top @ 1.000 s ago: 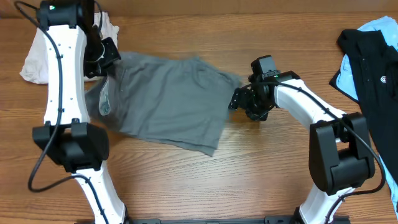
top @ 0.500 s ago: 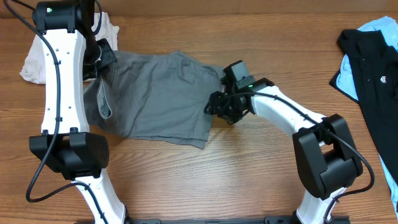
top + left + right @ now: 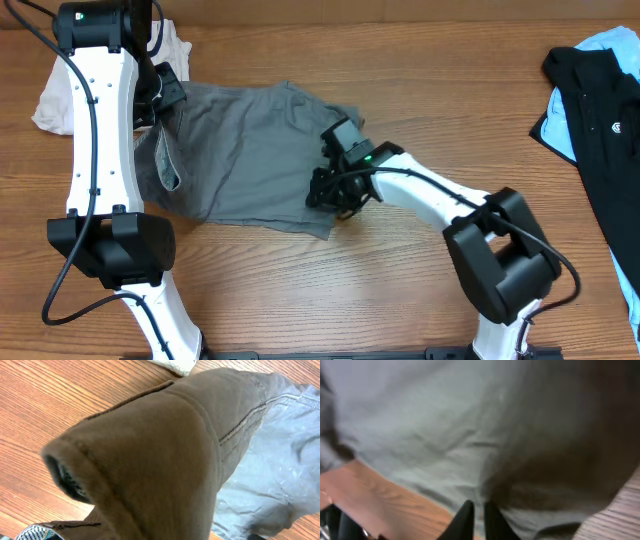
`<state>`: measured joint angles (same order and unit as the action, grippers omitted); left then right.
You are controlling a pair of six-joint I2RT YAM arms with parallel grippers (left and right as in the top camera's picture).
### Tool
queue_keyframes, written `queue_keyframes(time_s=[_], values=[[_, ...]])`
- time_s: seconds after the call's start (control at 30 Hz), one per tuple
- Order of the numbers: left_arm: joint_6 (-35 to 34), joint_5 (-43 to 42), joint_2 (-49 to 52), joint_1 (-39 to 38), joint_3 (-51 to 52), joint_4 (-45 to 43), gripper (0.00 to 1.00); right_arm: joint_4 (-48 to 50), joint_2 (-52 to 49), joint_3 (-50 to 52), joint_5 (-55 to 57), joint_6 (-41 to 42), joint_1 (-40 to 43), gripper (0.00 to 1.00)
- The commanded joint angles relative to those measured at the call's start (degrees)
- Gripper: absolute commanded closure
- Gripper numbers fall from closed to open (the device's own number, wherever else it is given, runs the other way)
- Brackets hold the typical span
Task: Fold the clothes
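While the left claw (image 3: 163,93) clamps the grey shorts (image 3: 240,150), the right claw (image 3: 477,509) pinches their edge

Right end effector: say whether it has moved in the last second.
Yes. The right end effector moved left over the grey shorts, away from the black shirt.

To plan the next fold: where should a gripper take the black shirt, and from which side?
Probably take the black shirt at its upper-left corner, coming from the left. That corner lies directly on the table; lower down the light-blue garment shows under the edge and might be pinched too.
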<state>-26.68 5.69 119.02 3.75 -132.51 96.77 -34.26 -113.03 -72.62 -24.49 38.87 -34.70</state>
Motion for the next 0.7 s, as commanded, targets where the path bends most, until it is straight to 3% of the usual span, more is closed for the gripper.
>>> queue_keyframes(time_s=[0.0,0.27,0.43,0.67], values=[[-0.7,0.7,-1.6,0.0,0.0,0.0,0.96,0.3,-3.0,0.2,2.6,2.4,-0.6,0.95],[-0.3,0.2,-1.6,0.0,0.0,0.0,0.96,-4.9,-6.3,0.2,5.2,5.6,-0.6,0.96],[-0.3,-0.9,-1.6,0.0,0.1,0.1,0.96,-12.8,-6.5,0.2,14.1,7.7,0.0,0.96],[0.3,-0.3,-1.6,-0.1,2.9,0.1,0.96,-16.5,-6.5,-1.8,16.1,2.7,5.7,0.96]])
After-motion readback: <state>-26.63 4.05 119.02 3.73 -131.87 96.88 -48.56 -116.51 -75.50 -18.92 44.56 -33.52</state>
